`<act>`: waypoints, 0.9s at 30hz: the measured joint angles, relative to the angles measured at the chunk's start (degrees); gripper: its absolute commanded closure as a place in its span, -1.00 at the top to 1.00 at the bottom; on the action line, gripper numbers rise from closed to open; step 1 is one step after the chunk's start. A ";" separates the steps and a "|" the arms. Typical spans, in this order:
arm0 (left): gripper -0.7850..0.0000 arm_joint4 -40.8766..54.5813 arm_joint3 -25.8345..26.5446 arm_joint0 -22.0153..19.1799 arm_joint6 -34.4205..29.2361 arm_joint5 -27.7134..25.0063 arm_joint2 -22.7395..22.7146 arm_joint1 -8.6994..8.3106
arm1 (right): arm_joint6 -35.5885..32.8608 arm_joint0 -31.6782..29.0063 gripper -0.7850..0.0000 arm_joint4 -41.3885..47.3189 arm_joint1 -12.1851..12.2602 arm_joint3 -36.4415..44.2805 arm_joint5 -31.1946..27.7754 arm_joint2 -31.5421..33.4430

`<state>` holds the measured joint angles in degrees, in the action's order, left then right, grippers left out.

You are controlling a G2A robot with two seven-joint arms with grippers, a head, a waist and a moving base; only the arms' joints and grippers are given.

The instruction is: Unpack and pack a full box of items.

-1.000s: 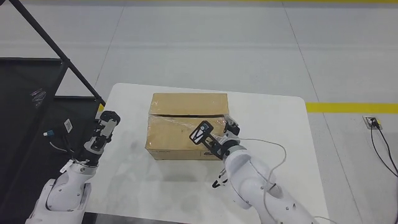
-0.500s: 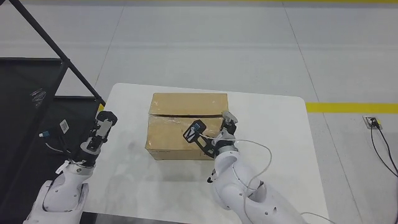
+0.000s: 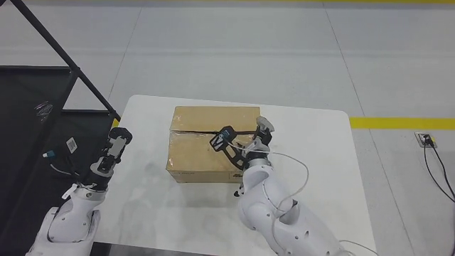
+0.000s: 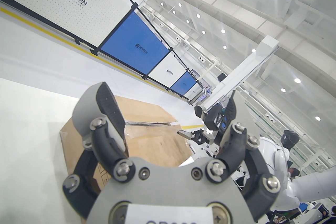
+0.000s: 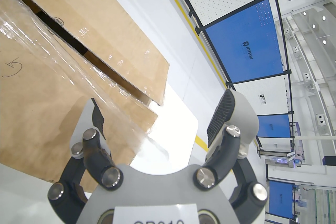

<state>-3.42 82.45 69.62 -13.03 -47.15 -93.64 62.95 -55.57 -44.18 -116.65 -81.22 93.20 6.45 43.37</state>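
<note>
A brown cardboard box [image 3: 206,142] stands on the white table [image 3: 313,142], its top flaps lying shut with a dark slit between them and clear tape along the seam. My right gripper [image 3: 244,132] is open at the box's right end, near the seam. In the right wrist view the right gripper [image 5: 161,107] has one finger over the taped near flap of the box [image 5: 65,51] and the other beyond the box's end. My left gripper [image 3: 119,142] hangs open at the table's left edge, apart from the box. The left wrist view has the left gripper [image 4: 170,109] facing the box [image 4: 157,138].
A black frame with dark netting [image 3: 43,114] stands close to the left of the table. Bare table lies to the right of the box and in front of it. Yellow lines [image 3: 398,122] mark the floor.
My right gripper has moved up a little at the box's right end, toward the seam. The left gripper has shifted slightly.
</note>
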 measured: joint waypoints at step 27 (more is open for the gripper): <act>1.00 -0.14 -1.56 -2.59 -2.56 0.14 2.57 0.10 | 3.91 5.21 1.00 14.10 -3.69 -11.41 -4.85 11.00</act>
<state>-3.56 80.89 67.03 -15.59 -47.01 -91.07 63.05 -51.66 -38.97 -102.55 -84.91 81.79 1.60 54.37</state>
